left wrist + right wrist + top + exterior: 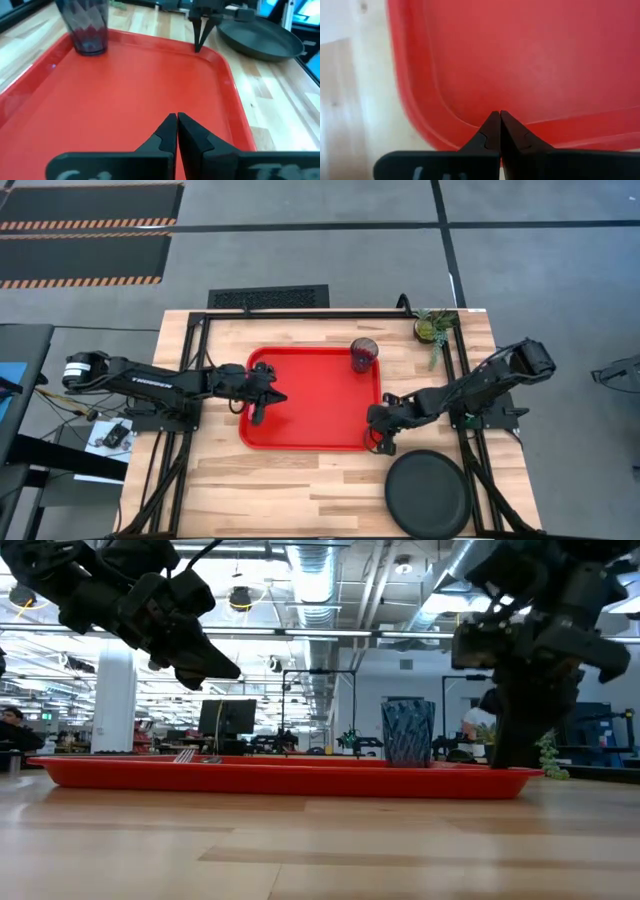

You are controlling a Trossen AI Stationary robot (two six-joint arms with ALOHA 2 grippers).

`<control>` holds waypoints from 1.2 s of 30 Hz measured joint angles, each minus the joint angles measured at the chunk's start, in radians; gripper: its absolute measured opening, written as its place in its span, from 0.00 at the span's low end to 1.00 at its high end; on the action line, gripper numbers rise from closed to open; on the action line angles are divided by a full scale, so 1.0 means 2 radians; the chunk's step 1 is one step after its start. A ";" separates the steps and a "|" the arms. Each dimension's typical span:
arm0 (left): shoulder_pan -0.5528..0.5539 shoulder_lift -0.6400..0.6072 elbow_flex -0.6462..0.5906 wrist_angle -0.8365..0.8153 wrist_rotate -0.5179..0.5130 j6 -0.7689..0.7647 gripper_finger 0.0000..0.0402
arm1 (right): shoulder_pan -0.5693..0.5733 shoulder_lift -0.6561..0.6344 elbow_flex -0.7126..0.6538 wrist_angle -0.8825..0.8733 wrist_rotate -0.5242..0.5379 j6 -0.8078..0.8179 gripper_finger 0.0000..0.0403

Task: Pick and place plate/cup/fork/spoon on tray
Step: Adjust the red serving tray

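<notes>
tray (320,415): mid desk (300,495)
cup (363,354): upright in tray's far right corner
plate (429,494): on desk, off tray's near right corner
left gripper (278,397): closed, empty, over tray's left part
right gripper (377,442): closed, empty, at tray's near right corner

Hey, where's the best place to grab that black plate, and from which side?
Probably the raised rim of the plate, on its edge nearest the right gripper. It lies flat on the table, so only the rim offers the fingers a pinch.
</notes>
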 joint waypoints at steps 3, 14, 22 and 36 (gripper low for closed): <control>0.000 0.000 0.000 -0.001 -0.001 -0.003 0.00 | -0.004 0.009 0.006 -0.016 -0.003 -0.002 0.03; 0.000 0.000 0.000 -0.017 -0.005 -0.017 0.00 | 0.011 0.013 0.026 -0.076 -0.003 0.029 0.03; 0.000 0.000 0.000 -0.019 -0.006 -0.019 0.00 | 0.030 0.013 0.028 -0.095 -0.003 0.056 0.03; 0.000 0.000 0.000 -0.020 -0.013 -0.010 0.00 | 0.033 0.009 0.028 -0.119 -0.001 0.054 0.03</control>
